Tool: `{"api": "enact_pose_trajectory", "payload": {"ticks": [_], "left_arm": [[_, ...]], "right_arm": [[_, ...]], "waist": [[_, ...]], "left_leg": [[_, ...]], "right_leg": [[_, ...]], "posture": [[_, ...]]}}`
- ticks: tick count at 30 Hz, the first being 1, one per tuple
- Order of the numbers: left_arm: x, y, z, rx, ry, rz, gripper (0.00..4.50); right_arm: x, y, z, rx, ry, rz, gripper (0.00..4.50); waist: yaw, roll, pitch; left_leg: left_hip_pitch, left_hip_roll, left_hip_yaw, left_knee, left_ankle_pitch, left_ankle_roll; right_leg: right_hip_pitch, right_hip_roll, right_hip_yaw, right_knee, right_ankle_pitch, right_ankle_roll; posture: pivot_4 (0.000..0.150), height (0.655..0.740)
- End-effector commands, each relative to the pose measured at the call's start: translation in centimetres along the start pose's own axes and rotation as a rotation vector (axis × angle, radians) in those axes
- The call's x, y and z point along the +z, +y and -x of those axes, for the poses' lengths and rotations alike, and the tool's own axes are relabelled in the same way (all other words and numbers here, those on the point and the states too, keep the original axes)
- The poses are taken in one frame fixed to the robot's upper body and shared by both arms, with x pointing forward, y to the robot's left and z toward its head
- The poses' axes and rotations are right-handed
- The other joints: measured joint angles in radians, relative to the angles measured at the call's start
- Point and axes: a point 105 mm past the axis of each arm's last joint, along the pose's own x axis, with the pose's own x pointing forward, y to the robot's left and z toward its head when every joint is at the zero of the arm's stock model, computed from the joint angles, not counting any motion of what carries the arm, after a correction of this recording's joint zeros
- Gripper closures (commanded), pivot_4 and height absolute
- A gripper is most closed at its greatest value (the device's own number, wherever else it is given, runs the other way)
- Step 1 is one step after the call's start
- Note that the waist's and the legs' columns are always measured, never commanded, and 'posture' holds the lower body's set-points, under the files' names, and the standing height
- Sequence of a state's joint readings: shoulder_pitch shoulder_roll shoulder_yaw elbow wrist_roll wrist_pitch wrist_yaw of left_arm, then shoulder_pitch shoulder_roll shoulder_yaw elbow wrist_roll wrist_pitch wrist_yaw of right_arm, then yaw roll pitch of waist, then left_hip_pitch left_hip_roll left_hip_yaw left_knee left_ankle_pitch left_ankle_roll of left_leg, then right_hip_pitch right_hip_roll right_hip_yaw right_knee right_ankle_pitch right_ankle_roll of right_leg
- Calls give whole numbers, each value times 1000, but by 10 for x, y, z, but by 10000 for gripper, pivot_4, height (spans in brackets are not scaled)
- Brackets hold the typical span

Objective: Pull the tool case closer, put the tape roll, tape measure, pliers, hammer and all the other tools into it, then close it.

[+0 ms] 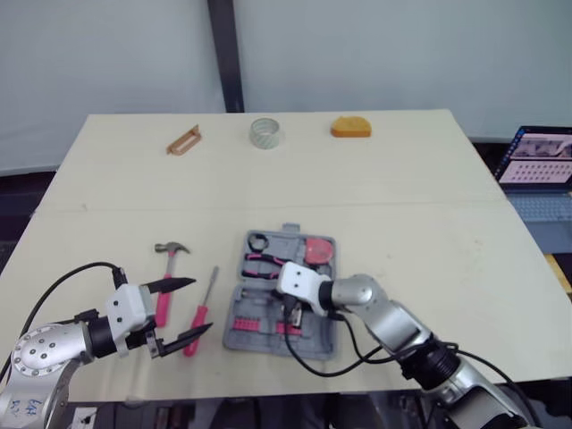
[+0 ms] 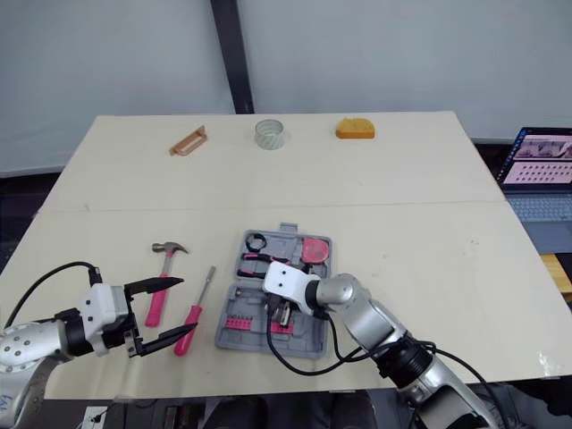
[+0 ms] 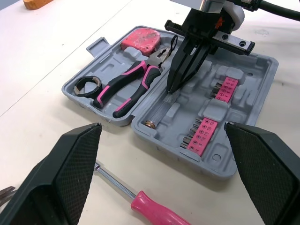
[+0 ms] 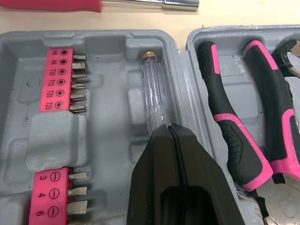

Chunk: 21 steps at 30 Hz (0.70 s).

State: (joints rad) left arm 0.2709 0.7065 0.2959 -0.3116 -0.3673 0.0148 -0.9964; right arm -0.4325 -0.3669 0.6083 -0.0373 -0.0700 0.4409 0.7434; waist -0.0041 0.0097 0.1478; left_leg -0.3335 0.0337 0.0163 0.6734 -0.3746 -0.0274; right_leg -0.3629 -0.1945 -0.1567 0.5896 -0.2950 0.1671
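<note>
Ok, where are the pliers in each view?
Left eye view: pliers in the tool case's far half, just nearer than the black ring.
Right eye view: pliers in the same spot.
Left wrist view: pliers between black ring and red tape measure.
Right wrist view: pliers, next half over from the clear-handled screwdriver.
Shared landmark: pink bit strips.

Cut off by the right edge of the left eye view: laptop (image 1: 539, 170), part of screen and keyboard inside. Too small to tell, far across the table (image 1: 402, 179): upper left, a brownish flat piece (image 1: 184, 140); upper middle, an orange lump (image 1: 350, 127). Lower middle, tool case (image 1: 288, 234) centre hidden under the right gripper (image 1: 291, 311). Lower left, hammer (image 1: 166, 268) handle crossed by the left gripper (image 1: 201, 306). In the right wrist view, one end of the clear-handled tool (image 4: 154, 96) covered by the closed fingers (image 4: 154, 178); pliers (image 4: 234, 140) jaws and pink screwdriver (image 4: 70, 3) mostly out of frame.
</note>
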Motion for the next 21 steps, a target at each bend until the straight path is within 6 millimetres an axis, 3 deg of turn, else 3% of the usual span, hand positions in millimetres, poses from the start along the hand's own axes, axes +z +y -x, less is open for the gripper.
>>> {"api": "enact_pose_trajectory", "payload": {"ticks": [1, 5, 9, 11, 15, 18, 21], "left_arm": [[6, 1, 1, 0, -21, -14, 0], [6, 2, 1, 1, -20, -15, 0], [7, 4, 1, 7, -26, -9, 0], [8, 7, 1, 22, -31, 11, 0], [9, 14, 2, 52, -32, 80, 0], [5, 22, 10, 86, -2, 118, 0], [-7, 35, 29, 182, 32, 165, 0]], "right_arm": [[-67, 24, -3, 72, 234, -119, 44680], [-44, 20, -3, 76, 119, -136, 44680], [-3, 6, 8, 62, -87, -173, 44680], [19, -5, 19, 55, -191, -186, 44680], [40, -23, 52, 62, -307, -274, 44680], [36, -33, 84, 60, -328, -346, 36384], [11, -47, 120, -24, -286, -411, 20655]], "waist": [[0, 0, -1], [-1, 0, -1], [2, 1, 0], [0, 1, 4], [0, 3, 13], [1, 3, 14], [4, 2, 15]], "left_leg": [[0, 0, 0, 0, 0, 0], [0, 0, 0, 0, 0, 0], [-2, 0, 0, -1, 0, 0], [-3, 0, 1, -2, 0, 0], [-7, 1, 2, 0, 0, 0], [-10, 1, 3, 0, 0, 0], [-11, 1, 3, -1, 0, 0]], "right_leg": [[0, 0, 0, 0, 0, 0], [0, 0, 0, 0, 0, 0], [-2, 0, 0, -1, 0, 0], [-3, 0, 0, -1, 0, 0], [-8, 0, 1, 1, 0, 0], [-12, 0, 1, 1, 0, 0], [-12, 0, 0, 0, 0, 0]], "posture": [[1500, 7400], [1500, 7400], [1500, 7400], [1500, 7400], [1500, 7400], [1500, 7400], [1500, 7400]]}}
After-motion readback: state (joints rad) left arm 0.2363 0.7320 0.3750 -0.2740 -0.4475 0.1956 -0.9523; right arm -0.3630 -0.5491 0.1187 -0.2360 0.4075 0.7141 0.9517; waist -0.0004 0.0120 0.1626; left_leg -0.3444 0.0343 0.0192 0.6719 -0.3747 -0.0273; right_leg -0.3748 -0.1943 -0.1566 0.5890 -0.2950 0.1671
